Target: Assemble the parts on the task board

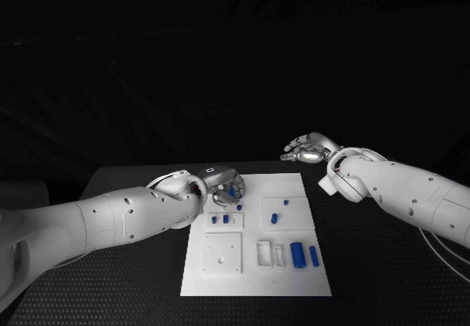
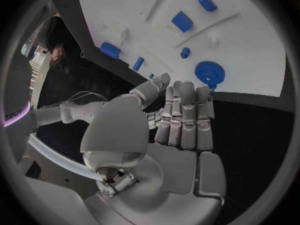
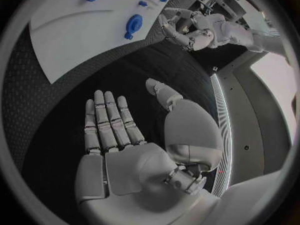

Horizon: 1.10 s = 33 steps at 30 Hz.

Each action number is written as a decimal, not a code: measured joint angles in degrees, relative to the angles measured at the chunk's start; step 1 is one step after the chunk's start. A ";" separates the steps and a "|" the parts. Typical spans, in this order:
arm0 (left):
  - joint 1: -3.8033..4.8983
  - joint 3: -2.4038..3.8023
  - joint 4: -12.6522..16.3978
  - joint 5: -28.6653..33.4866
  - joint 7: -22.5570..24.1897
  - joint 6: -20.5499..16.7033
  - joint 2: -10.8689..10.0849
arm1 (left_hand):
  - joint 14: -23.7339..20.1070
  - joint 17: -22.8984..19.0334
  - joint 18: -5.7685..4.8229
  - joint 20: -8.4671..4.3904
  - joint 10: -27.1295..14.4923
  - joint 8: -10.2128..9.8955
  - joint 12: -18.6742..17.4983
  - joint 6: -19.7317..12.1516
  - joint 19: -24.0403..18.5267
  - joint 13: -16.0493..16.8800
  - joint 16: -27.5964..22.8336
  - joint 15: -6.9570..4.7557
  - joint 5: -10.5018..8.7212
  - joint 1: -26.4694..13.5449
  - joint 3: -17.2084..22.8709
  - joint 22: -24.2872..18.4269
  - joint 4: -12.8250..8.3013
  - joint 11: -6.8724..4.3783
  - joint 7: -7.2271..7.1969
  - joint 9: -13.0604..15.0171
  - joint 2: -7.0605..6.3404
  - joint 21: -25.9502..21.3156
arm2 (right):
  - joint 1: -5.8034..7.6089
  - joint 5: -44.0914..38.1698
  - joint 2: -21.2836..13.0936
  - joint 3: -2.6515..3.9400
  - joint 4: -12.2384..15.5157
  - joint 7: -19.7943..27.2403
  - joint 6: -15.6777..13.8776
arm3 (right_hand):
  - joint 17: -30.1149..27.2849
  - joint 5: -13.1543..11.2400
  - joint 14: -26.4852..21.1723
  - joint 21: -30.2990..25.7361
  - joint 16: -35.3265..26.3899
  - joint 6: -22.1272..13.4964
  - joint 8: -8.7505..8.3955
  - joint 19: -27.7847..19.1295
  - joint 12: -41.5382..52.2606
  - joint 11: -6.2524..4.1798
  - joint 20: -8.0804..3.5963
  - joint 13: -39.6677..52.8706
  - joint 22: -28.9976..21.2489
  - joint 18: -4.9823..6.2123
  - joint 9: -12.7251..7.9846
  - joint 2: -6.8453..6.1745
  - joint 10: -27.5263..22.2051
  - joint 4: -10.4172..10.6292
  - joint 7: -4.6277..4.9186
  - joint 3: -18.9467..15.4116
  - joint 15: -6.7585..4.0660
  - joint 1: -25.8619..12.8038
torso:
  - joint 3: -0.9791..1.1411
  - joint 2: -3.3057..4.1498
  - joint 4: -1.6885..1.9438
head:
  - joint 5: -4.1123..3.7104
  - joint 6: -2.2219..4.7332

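Note:
The white task board (image 1: 294, 285) lies in the middle of the black table. My left hand (image 1: 223, 185) hovers over its far left corner, fingers curled and together, holding nothing. Its fingertips (image 2: 203, 92) lie close to a blue gear (image 2: 209, 73); I cannot tell if they touch it. Small blue pieces (image 1: 225, 219) sit mid-board, and two blue cylinders (image 1: 297, 255) lie near the front right. My right hand (image 1: 308, 151) floats beyond the board's far right corner, palm (image 3: 125, 135) flat and empty, off the board (image 3: 69, 30). From there the gear (image 3: 133, 24) and left hand (image 3: 187, 32) also show.
A square white plate (image 1: 222, 252) and narrow white blocks (image 1: 266, 252) sit on the board's near half. Bare black table (image 1: 392, 272) flanks the board on both sides. A thin cable (image 1: 441, 255) runs under my right arm.

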 measured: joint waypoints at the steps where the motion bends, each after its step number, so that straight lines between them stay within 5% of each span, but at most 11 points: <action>1: -0.08 0.00 -0.30 -0.71 -0.09 0.07 0.29 | 0.00 0.05 0.03 0.00 0.00 0.00 -0.56 0.00 0.00 -0.19 0.00 0.00 -0.37 0.00 -0.09 0.00 0.09 0.00 0.00 -0.09 0.00 0.00 | 0.00 0.00 0.05 0.00 0.00 0.00 0.00 | 0.00 0.00 0.00 0.00 0.00 0.00 0.00 0.00 0.00 0.00 0.00 0.00 0.00 0.00 0.00 0.00 0.00 0.00 0.00 0.00 0.00 0.00 | 0.00 0.01 -0.01 | -0.03 0.02; 13: -1.07 -0.04 -2.73 -6.25 -2.40 2.10 2.36 | -0.02 0.40 0.21 -0.21 -0.34 -1.06 -3.75 -0.67 0.23 -1.71 0.23 0.44 -1.92 -1.06 -0.88 -0.01 0.88 0.76 0.16 -1.14 -1.51 0.00 | -0.01 0.00 0.20 0.01 0.00 0.03 -0.01 | 0.00 0.00 0.00 0.00 0.00 0.00 0.00 0.00 0.00 0.00 0.00 0.00 0.05 0.02 0.00 0.00 0.00 0.00 0.00 0.00 0.00 0.00 | 0.03 -0.02 0.03 | -0.25 -0.16; 18: -1.59 -0.03 -3.42 -7.41 -3.66 2.97 3.05 | 0.09 0.60 0.18 0.30 -2.85 -2.07 -6.58 -2.27 0.72 -3.26 0.44 1.56 -2.56 -1.51 -0.67 -0.02 2.17 1.73 0.33 -1.91 -2.74 0.00 | -0.01 0.00 0.23 0.01 0.03 0.03 -0.01 | 0.01 0.00 0.00 0.00 0.00 0.00 0.00 0.00 0.00 0.00 0.00 0.00 0.05 0.02 0.00 0.00 0.00 0.00 0.00 0.00 0.00 0.00 | 0.03 -0.02 0.03 | -0.30 -0.29; 33: -2.27 -0.04 -5.44 -8.87 -5.55 3.84 4.14 | 0.37 1.07 0.20 0.73 -2.54 -2.10 -7.57 -2.09 1.13 -4.41 1.32 1.84 -2.56 -0.96 -0.14 -0.03 3.00 1.95 0.57 -2.48 -2.21 0.46 | -0.01 0.00 0.26 0.01 0.24 0.03 -0.01 | -0.04 0.00 0.00 0.00 0.00 0.00 0.00 0.20 -0.22 0.00 -0.20 0.00 0.10 0.03 0.01 0.00 0.00 0.00 0.00 0.00 0.00 0.00 | 0.05 -0.04 0.03 | -0.62 -0.46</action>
